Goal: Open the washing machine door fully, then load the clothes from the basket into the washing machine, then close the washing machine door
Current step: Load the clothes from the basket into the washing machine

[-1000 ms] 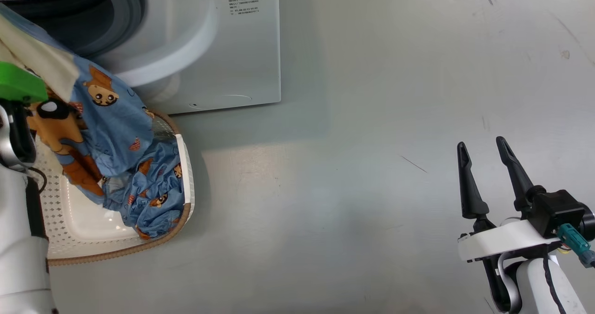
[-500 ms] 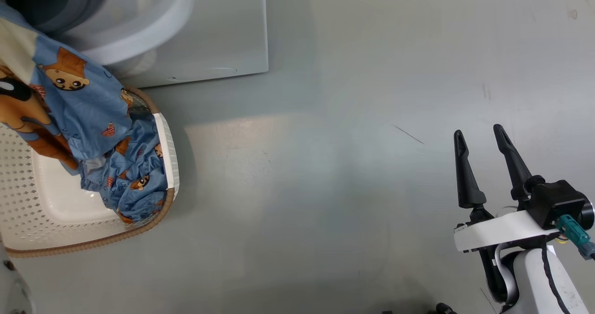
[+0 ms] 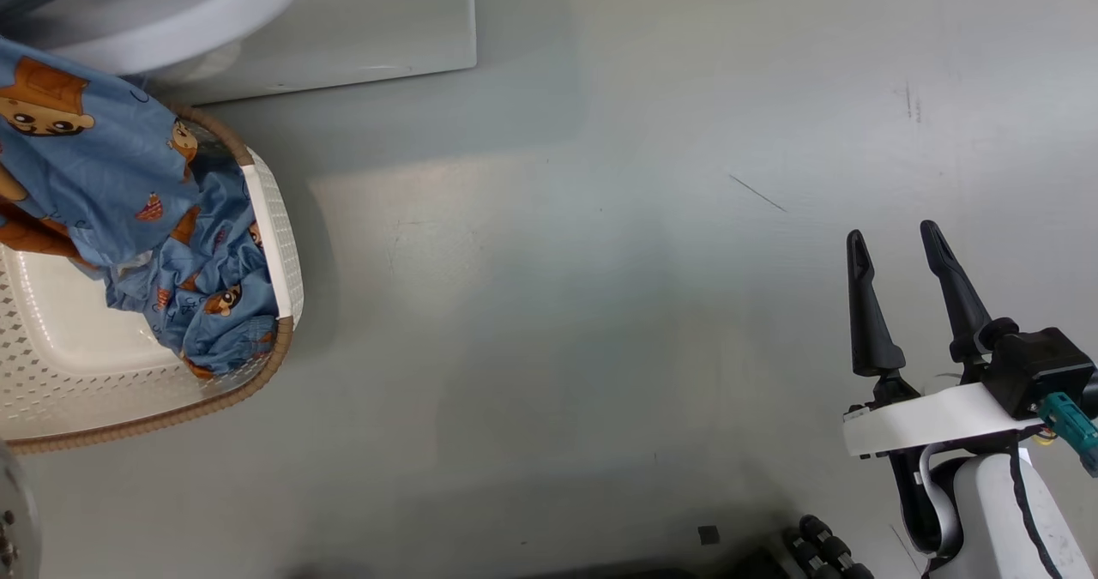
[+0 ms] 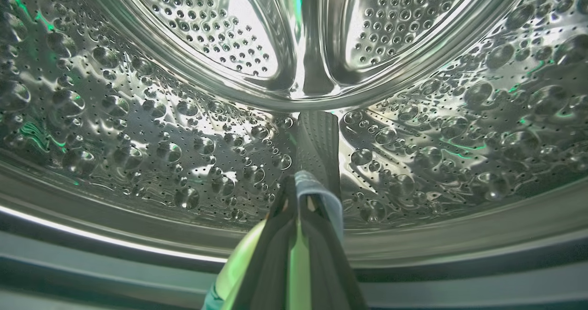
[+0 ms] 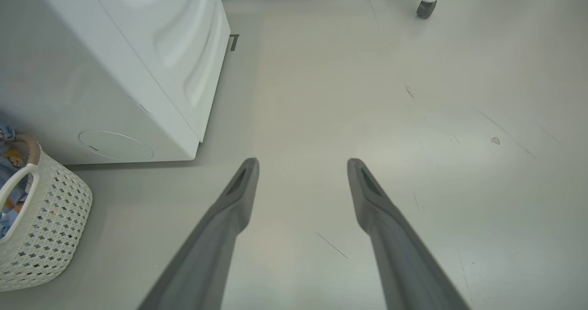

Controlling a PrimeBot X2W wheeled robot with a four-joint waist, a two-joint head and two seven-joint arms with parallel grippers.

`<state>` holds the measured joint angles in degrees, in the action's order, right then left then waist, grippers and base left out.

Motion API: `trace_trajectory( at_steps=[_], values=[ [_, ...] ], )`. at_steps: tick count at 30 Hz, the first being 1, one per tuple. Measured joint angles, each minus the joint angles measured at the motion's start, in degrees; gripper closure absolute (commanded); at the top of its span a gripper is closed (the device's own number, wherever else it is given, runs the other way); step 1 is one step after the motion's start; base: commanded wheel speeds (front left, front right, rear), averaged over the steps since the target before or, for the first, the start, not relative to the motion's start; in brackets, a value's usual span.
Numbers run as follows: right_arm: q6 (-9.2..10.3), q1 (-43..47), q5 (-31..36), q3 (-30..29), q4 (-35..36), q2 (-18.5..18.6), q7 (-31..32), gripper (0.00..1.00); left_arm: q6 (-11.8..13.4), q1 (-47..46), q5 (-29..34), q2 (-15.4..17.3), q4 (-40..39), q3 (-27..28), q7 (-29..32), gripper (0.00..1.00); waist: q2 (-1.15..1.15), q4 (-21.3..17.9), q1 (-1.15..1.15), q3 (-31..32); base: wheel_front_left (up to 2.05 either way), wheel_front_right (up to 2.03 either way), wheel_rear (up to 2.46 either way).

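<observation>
My left gripper (image 4: 298,186) reaches into the dimpled steel drum (image 4: 138,117) of the washing machine (image 3: 343,21), shut on a fold of the light blue clothes (image 4: 321,195). In the head view the blue cartoon-print clothes (image 3: 111,184) stretch from the cream perforated basket (image 3: 274,236) up toward the machine's opening at the upper left, their lower part still bunched in the basket. My right gripper (image 3: 896,249) stands open over bare floor at the lower right, far from the basket. Its fingers (image 5: 239,195) hold nothing. The washing machine door is out of view.
The basket (image 5: 50,218) stands on the grey floor right in front of the white washing machine (image 5: 115,71). A caster wheel (image 5: 425,8) sits far off on the floor. Dark parts of my base (image 3: 823,549) show at the bottom edge.
The head camera has swung, sliding the machine and basket up and left in the picture. My left arm has almost left the head view. The right gripper has sunk a little and stays open.
</observation>
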<state>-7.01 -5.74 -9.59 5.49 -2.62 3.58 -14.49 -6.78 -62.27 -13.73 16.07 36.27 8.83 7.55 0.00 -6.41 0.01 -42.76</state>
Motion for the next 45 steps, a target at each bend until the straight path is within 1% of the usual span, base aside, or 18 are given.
trace_trajectory(
  at_steps=[6, 9, 16, 21, 25, 27, 32, 33, 34, 35, 40, 45],
  values=[
    [0.0, -0.9, 0.0, 0.1, 0.2, -0.1, 0.0, 0.0, 0.0, -2.5, 0.0, 0.5, 1.0, -0.7, 0.4, 1.0, 0.0, 0.1, 0.0, -2.4, 0.0, 0.0, 0.0],
    [0.0, -0.9, 0.0, 0.4, 0.3, -0.1, 0.0, 0.0, 0.0, -3.9, 0.3, 1.1, 0.9, -1.6, -0.9, 1.0, 0.0, 0.2, 0.0, -3.4, 0.0, 0.0, 0.0],
    [0.0, -1.1, -0.2, 0.8, 0.3, -0.2, 0.0, 0.0, -0.1, -6.5, 2.2, 1.6, -0.6, -3.4, -9.1, 1.0, 0.0, 0.0, 0.0, -5.0, 0.0, 0.0, 0.0],
    [0.0, -1.6, -0.3, 1.0, 0.3, -0.3, 0.0, 0.0, -0.3, -8.6, 4.6, 3.7, -3.2, -4.9, -16.8, 1.0, 0.0, -0.3, 0.0, -5.6, 0.0, 0.0, 0.0],
    [0.0, -2.0, -0.5, 1.0, 0.2, -0.3, 0.0, 0.0, -0.3, -10.0, 5.9, 4.0, -4.7, -6.8, -22.7, 1.0, 0.0, -0.5, 0.0, -6.0, 0.0, 0.0, 0.0],
    [0.0, -2.0, -0.5, 1.1, 0.1, -0.3, 0.0, 0.0, -0.3, -10.0, 5.9, 3.9, -4.6, -7.2, -23.2, 1.0, 0.0, -0.6, 0.0, -6.0, 0.0, 0.0, 0.0],
    [0.0, -2.2, -0.5, 1.1, 0.0, -0.3, 0.0, 0.0, -0.3, -10.0, 5.7, 3.6, -2.2, -7.1, -22.4, 1.0, 0.0, -0.7, 0.0, -6.0, 0.0, 0.0, 0.0],
    [0.0, -2.3, -0.5, 1.1, -0.1, -0.4, 0.0, 0.0, -0.3, -10.0, 4.9, 2.9, -0.7, -6.6, -22.2, 0.23, 0.0, -0.7, 0.0, -5.9, 0.0, 0.0, 0.0],
    [0.0, -2.3, -0.5, 1.1, -0.1, -0.4, 0.0, 0.0, -0.3, -10.0, 4.9, 2.9, -0.7, -6.6, -22.2, 0.23, 0.0, -0.7, 0.0, -5.9, 0.0, 0.0, 0.0],
    [0.0, -2.4, -0.5, 1.1, -0.1, -0.4, 0.0, 0.0, -0.3, -10.0, 4.8, 2.8, -0.2, -6.7, -22.2, 0.0, 0.0, -0.6, 0.0, -5.9, 0.0, 0.0, 0.0],
    [0.0, -3.2, -0.5, 0.7, -0.5, -0.4, 0.0, 0.0, -0.3, -9.6, 3.7, 1.0, 2.7, -5.6, -22.2, 0.0, 0.0, -0.2, 0.0, -5.0, 0.0, 0.0, 0.0],
    [0.0, -3.2, -0.5, 0.7, -0.6, -0.4, 0.0, 0.0, -0.3, -9.3, 3.5, 0.8, 4.0, -5.3, -22.2, 0.0, 0.0, 0.2, 0.0, -4.2, 0.0, 0.0, 0.0]
  ],
)
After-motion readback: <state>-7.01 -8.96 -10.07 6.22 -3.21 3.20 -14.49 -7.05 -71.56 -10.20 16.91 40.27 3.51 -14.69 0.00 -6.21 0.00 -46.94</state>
